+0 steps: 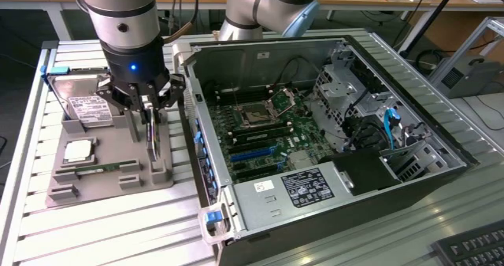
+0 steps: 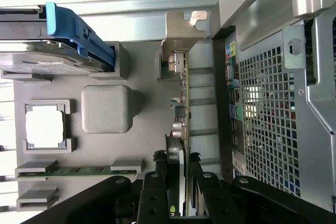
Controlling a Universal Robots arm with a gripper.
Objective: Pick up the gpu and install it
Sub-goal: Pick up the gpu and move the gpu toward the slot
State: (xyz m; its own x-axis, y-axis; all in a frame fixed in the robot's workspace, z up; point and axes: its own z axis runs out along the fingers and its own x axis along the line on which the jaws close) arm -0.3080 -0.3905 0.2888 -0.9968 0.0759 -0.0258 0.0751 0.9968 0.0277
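Black two-finger gripper (image 1: 150, 124) is clamped on the thin dark gpu card (image 2: 180, 111), standing edge-up in the grey plastic tray (image 1: 110, 157); open black computer case (image 1: 260, 56) at its 3 o'clock.

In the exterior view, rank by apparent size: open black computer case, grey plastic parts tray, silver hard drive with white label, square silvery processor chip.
1. open black computer case
2. grey plastic parts tray
3. silver hard drive with white label, partly behind the arm
4. square silvery processor chip
No ties.
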